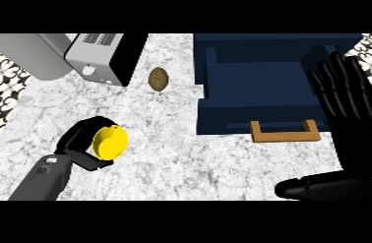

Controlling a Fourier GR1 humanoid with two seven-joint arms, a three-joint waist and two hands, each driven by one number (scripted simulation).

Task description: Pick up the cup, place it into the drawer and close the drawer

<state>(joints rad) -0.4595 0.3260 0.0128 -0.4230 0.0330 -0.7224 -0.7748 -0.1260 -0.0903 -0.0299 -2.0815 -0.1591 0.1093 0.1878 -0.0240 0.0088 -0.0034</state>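
Left hand (pixel 76 138) is curling its fingers and thumb round the yellow cup (pixel 110 142), which is lying tipped so its round yellow face is showing upward. Hand and cup are sitting well to the left of the drawer (pixel 225 120), near the level of its front wall. Whether the cup is touching the counter (pixel 181 161) I cannot tell. Gripping from the far side is probably leaving the cup's drawer-facing side free for the carry across.

That drawer is standing pulled open, its dark blue inside showing nothing in it, and its wooden handle (pixel 285 134) is pointing toward the robot, so the cup can go in from above. Over the drawer's right edge the right hand (pixel 349 97) is resting open, fingers straight; from there it looks well placed to push the front shut later.

Just left of the drawer's back corner 1 brown oval object (pixel 159 78) is lying, with a silver-and-black appliance (pixel 102 57) further left. No writing is reading clearly; a pale mark on the appliance is too small to make out.
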